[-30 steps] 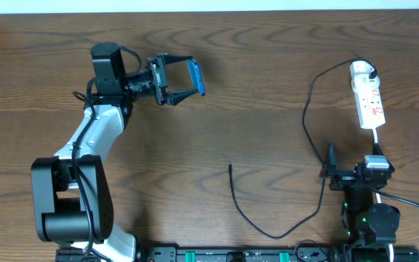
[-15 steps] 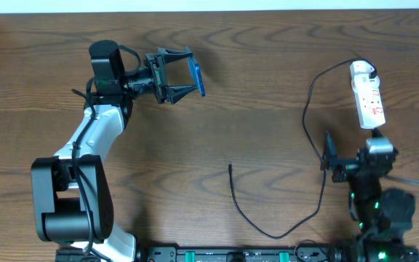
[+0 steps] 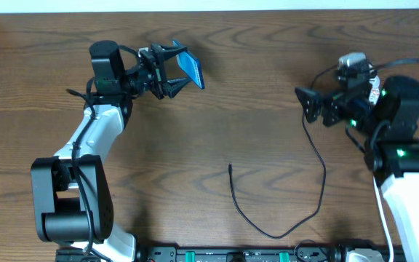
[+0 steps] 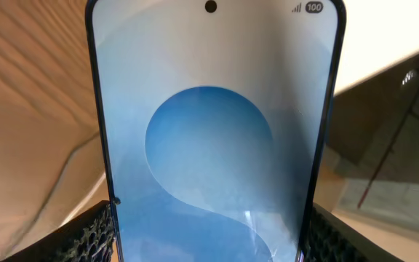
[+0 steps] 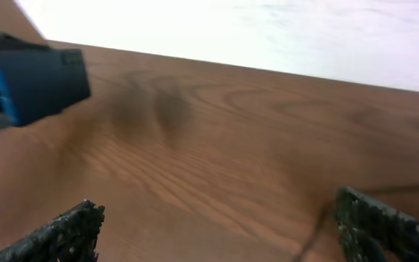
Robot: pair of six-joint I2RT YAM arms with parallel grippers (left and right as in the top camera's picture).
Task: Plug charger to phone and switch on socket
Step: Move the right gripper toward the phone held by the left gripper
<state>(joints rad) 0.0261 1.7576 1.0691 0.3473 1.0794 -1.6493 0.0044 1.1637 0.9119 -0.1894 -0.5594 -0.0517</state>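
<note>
Overhead view: left hand (image 3: 167,71) clamped the phone (image 3: 190,70) by its long edges, raised at the far left. The right hand (image 3: 305,106), spread wide and empty, hung just beside the socket (image 3: 353,61). The charger (image 3: 324,182) tip lay on the desk (image 3: 253,109) between both arms, pointing away from the robot. Left wrist view: screen read "100" beside signal bars. Right wrist view: blurred, no writing legible.
</note>
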